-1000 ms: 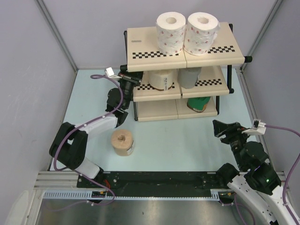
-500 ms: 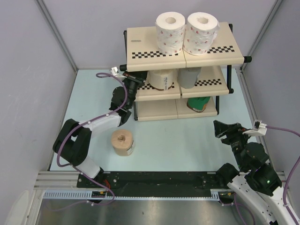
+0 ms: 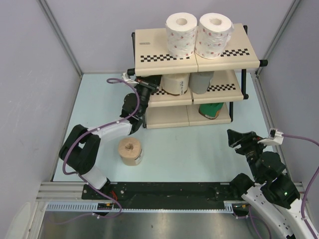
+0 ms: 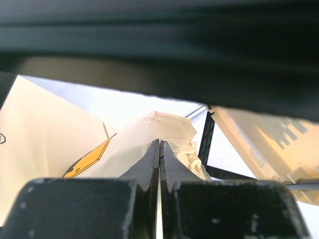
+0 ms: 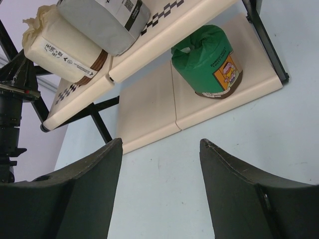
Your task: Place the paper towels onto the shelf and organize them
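Top external view puts the tan-brown roll [image 3: 130, 151] upright on the table [image 3: 199, 149], hole up, back toward me from my left gripper [image 3: 147, 88], which is clenched empty at the middle tier of the shelf [image 3: 149, 42]. My right gripper [image 3: 240, 139] gapes empty, farther off.

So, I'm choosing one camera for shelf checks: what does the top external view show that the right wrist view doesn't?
Only top external: the white dotted rolls on the shelf top tier, and the tan roll standing on the table. Only right wrist: the green roll's front label, seen close up. Both: the green roll on the bottom tier, and the grey roll and cream roll on the middle tier.
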Controlling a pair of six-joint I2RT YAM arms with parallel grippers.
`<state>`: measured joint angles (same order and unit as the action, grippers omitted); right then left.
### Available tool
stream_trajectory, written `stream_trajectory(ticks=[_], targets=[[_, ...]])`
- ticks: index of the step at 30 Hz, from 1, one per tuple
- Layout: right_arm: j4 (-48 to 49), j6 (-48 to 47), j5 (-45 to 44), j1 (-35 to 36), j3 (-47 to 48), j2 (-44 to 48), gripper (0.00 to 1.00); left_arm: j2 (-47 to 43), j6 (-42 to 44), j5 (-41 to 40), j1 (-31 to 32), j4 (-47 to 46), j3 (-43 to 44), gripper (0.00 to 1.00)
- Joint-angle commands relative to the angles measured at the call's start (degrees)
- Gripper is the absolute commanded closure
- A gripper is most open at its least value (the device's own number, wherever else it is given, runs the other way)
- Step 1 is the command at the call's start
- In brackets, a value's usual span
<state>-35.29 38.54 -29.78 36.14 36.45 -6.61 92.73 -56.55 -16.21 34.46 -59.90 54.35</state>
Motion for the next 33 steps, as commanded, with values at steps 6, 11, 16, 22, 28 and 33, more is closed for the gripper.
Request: stream_trajectory(ticks=[6,11,16,22,28,33], targets=[[-0.48,0.48,-1.42,-0.02,1.00,0.99,0.32,1.40,-0.31,0.65,1.40,-2.94,2.52,0.99],[-0.57,0.39,-1.42,-0.02,0.99,0.90,0.32,2.11,-0.05,1.79,2.37,-3.29,3.48,0.99],[-0.66,0.83,-1.42,-0.02,1.08,0.99,0.32,2.02,-1.19,1.62,2.90,-4.87,2.61,0.98],[-0.75,0.92,-1.33,-0.02,1.08,0.90,0.32,-0.53,0.39,0.04,2.90,-4.09,1.12,0.89],[-0.83,1.71,-1.16,-0.02,0.99,0.72,0.32,-3.78,1.27,-1.11,2.90,-3.91,-1.61,0.75],[-1.10,1.97,-1.07,-0.02,1.08,0.90,0.32,-7.47,1.27,-1.19,2.81,-5.23,-5.73,0.71]])
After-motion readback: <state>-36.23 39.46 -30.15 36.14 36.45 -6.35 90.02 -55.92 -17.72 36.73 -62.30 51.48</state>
